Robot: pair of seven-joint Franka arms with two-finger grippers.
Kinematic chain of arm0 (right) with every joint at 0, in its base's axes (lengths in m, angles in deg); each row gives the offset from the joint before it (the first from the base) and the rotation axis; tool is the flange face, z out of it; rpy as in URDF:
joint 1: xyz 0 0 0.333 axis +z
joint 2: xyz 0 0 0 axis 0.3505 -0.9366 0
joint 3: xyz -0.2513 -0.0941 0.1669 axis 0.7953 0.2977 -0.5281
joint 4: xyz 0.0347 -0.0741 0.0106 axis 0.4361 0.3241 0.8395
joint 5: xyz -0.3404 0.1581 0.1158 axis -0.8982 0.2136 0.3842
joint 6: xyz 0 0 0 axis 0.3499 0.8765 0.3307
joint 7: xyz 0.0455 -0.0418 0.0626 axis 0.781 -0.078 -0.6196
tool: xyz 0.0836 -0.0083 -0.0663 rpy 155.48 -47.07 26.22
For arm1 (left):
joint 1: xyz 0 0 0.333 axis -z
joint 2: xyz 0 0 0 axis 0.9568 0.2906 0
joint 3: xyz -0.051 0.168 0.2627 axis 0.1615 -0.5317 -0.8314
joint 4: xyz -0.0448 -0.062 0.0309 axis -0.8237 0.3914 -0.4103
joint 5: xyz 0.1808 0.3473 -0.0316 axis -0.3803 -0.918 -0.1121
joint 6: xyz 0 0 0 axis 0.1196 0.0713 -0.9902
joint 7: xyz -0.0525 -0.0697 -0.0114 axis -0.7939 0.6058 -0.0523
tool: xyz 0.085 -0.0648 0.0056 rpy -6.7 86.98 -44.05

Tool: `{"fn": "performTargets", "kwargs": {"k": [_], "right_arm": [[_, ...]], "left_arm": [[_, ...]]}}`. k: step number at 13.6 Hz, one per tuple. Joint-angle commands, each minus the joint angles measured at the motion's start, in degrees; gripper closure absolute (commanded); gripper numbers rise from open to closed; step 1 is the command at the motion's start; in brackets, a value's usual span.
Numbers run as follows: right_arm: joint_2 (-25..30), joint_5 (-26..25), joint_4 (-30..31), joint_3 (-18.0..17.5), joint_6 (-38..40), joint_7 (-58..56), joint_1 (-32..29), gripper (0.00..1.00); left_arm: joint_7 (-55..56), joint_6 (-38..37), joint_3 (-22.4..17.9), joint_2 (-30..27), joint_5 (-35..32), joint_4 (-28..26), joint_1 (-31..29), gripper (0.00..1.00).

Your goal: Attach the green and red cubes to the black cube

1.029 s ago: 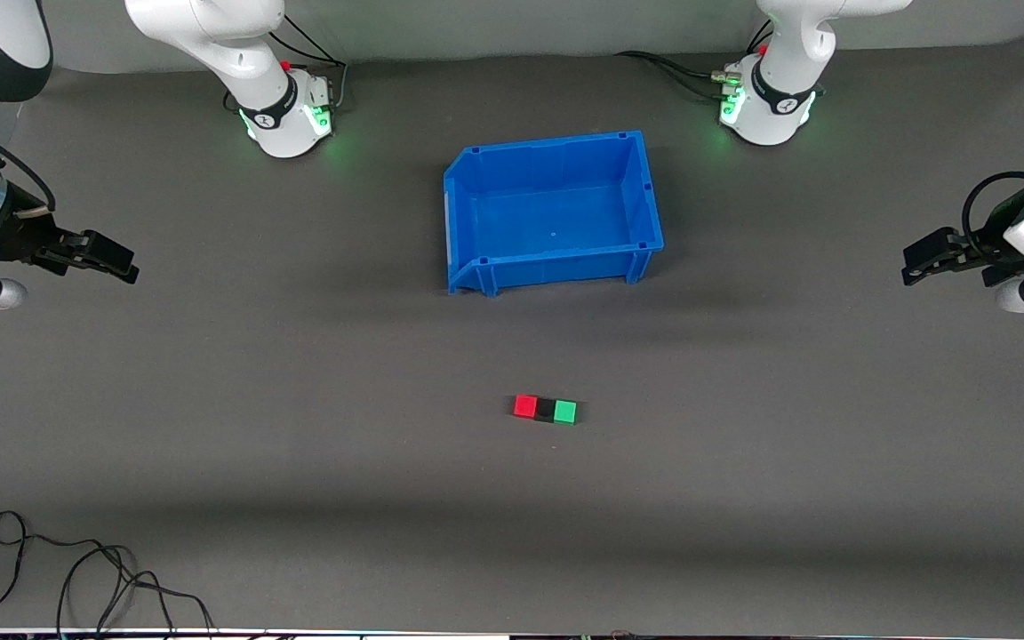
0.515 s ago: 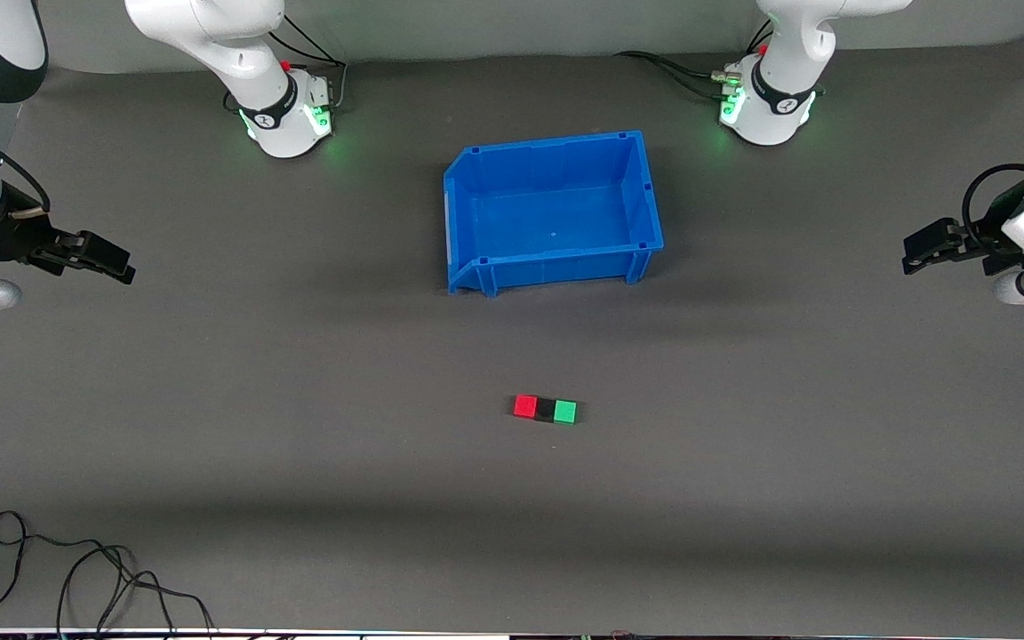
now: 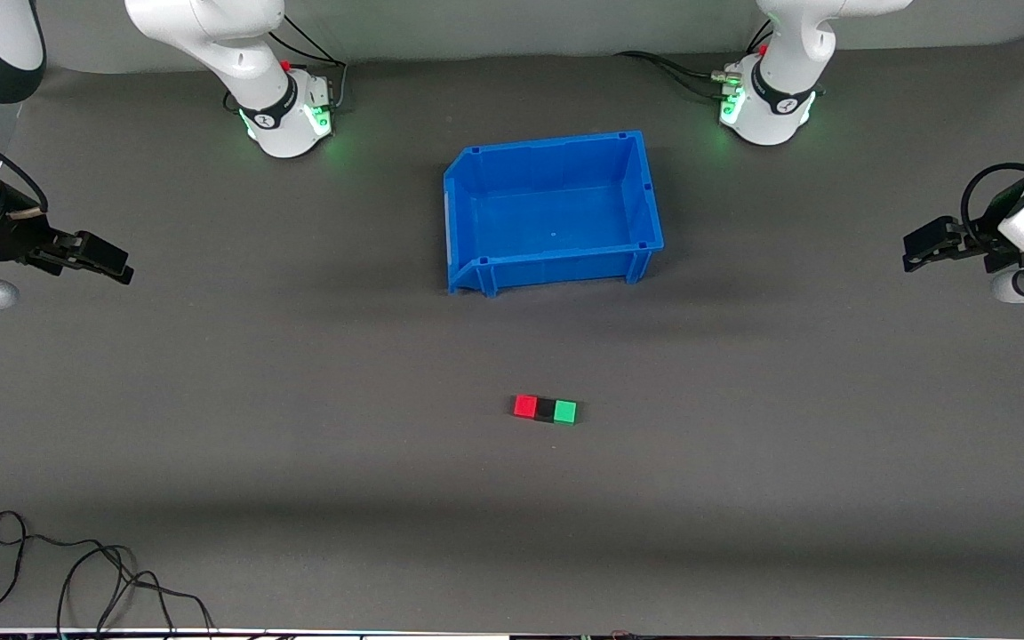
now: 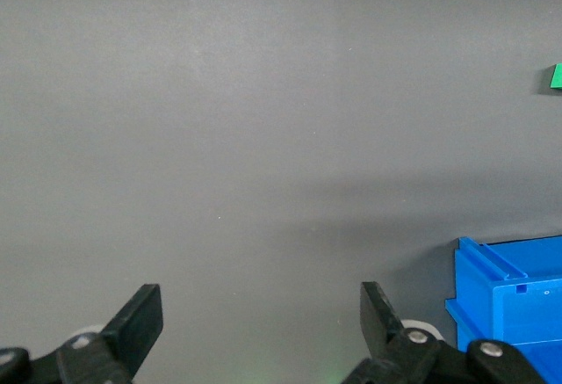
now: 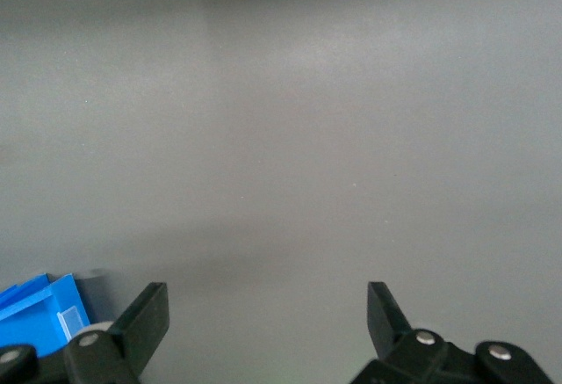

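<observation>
Counting three cubes, one bin, two hands

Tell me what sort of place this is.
Most likely a robotics lab workbench: two Franka arms mounted at a dark mat-covered table, loose cables at its edge, and staged props, a blue bin and a row of red, black and green cubes.

No readable text, nos. or brand names anywhere. Only a small dark emblem showed on each arm base, too small to make out. A pale sticker on the blue bin was illegible.
</observation>
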Motion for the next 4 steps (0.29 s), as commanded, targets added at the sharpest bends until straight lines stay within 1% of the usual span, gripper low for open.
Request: {"fn": "performTargets", "kwargs": {"k": [1, 4], "right_arm": [[1.4, -0.9, 1.3, 0.7, -1.0, -0.4, 1.0, 0.0], [1.3, -0.7, 1.3, 0.7, -1.0, -0.4, 1.0, 0.0]], "left_arm": [[-0.4, -0.4, 0.5, -1.6, -1.0, -0.9, -0.3, 0.0], [-0.3, -0.2, 0.5, -1.6, -1.0, -0.9, -0.2, 0.0]]}}
